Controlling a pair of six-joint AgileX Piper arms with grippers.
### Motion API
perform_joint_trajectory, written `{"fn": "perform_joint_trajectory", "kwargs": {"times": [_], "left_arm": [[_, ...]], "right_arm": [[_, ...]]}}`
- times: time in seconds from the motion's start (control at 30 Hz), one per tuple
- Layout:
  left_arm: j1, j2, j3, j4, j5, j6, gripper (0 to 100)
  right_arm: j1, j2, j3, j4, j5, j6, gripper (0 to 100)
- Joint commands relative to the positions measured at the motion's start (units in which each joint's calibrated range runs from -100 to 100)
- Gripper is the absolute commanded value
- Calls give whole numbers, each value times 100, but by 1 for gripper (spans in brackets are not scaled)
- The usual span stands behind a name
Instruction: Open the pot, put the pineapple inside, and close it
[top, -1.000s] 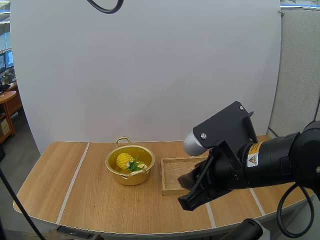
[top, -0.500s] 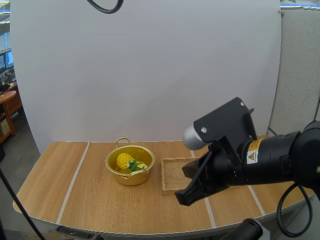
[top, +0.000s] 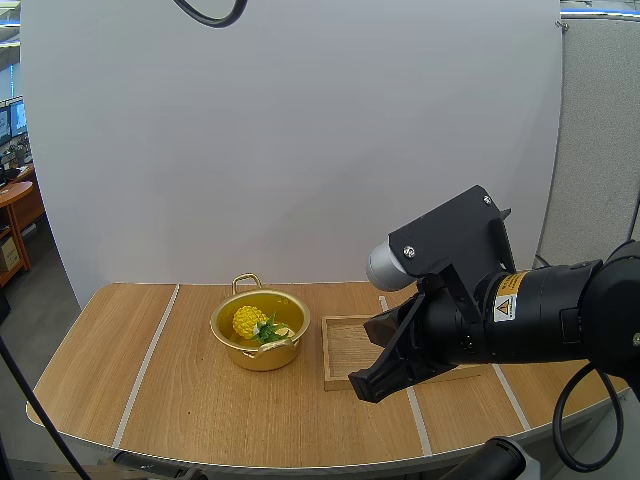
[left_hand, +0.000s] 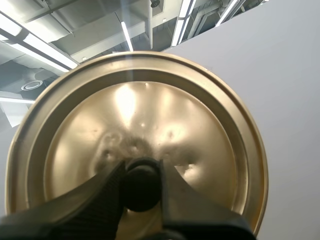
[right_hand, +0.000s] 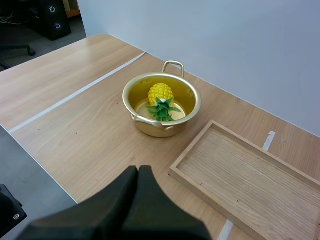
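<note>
The wooden table (top: 150, 380) carries everything. My right arm reaches over its near edge, and the right gripper (top: 362, 388) has its fingers pressed together on nothing. From its own camera they make one dark wedge (right_hand: 137, 172) pointing at the pot.

The shallow wooden tray (top: 345, 375) lies bare, just beside the pot at its three o'clock. My left gripper (left_hand: 141, 175) pinches the black knob (left_hand: 141, 182) of the gold lid (left_hand: 200, 130), which it holds up off the table.

The gold pot (top: 262, 355) stands open, one loop handle at twelve o'clock. The pineapple (top: 250, 320) lies inside it, with its leaves towards four o'clock. I judge that only the closing is left.

The lid looks like thin metal: light, stiff and smooth. The knob is the one sound hold, though a round knob may let the lid swing, so it should go down level onto the rim.

A yellow warning sticker (top: 507, 315) sits on the right arm, its writing too small to read.
</note>
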Motion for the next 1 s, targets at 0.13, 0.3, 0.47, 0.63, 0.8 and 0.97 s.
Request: {"fn": "perform_joint_trajectory", "kwargs": {"times": [0.13,0.3,0.47,0.63,0.8,0.97], "left_arm": [[-15,-33,-37,38,-158,-58,0],[-15,-110,-37,6,1925,63,0],[-15,-56,-11,6,3515,136,0],[-15,-44,285,6,3515,161,0],[-15,-44,1016,6,3515,173,0],[-15,-44,1923,6,3515,208,0]], "right_arm": [[-49,-61,23,-37,-80,-1,0],[-47,-61,23,-37,-22,-1,0],[-47,-61,23,-37,-22,-1,0],[-47,-61,23,-37,-22,-1,0],[-47,-61,23,-37,-22,-1,0],[-47,-61,23,-37,-22,-1,0]]}}
